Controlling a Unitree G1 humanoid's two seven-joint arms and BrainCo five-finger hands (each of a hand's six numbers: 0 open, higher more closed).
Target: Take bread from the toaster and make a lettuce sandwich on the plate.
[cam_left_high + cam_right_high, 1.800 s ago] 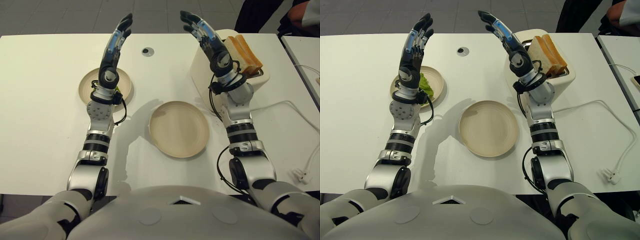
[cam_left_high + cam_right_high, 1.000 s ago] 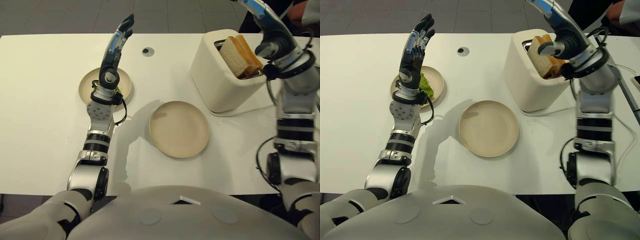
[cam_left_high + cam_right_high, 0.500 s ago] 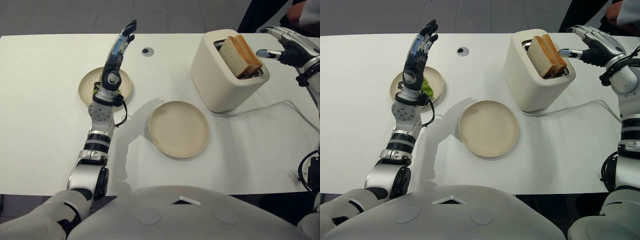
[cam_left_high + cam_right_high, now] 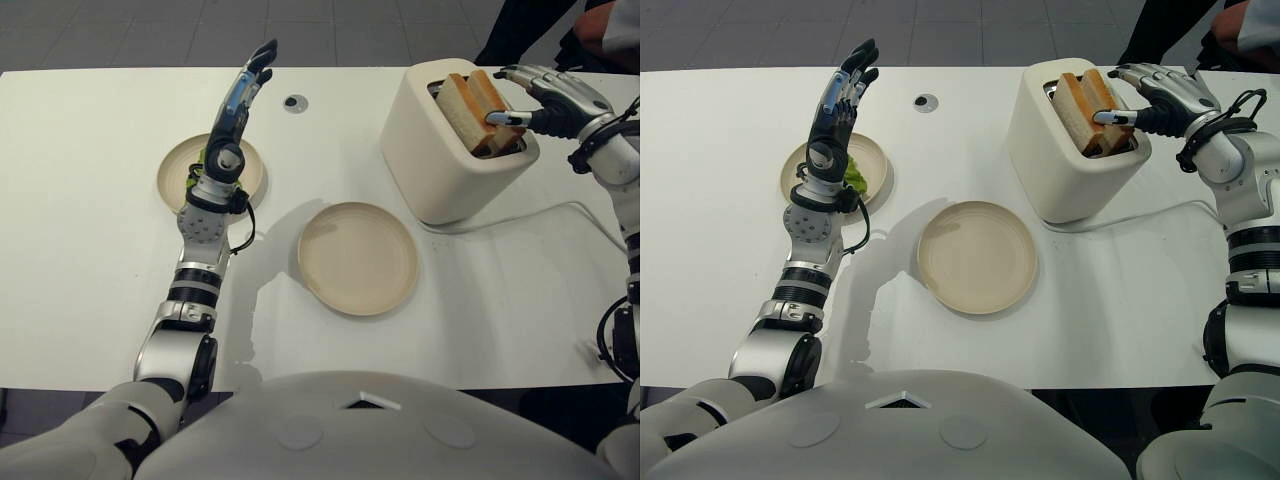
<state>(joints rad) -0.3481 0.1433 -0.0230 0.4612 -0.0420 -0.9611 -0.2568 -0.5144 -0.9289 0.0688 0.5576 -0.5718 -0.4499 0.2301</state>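
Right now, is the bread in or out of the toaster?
In: the bread stands in the toaster, tops sticking up.

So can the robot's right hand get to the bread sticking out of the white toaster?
Probably yes. The right hand is right beside the two tan bread slices, which stand well out of the white toaster, and nothing lies between them.
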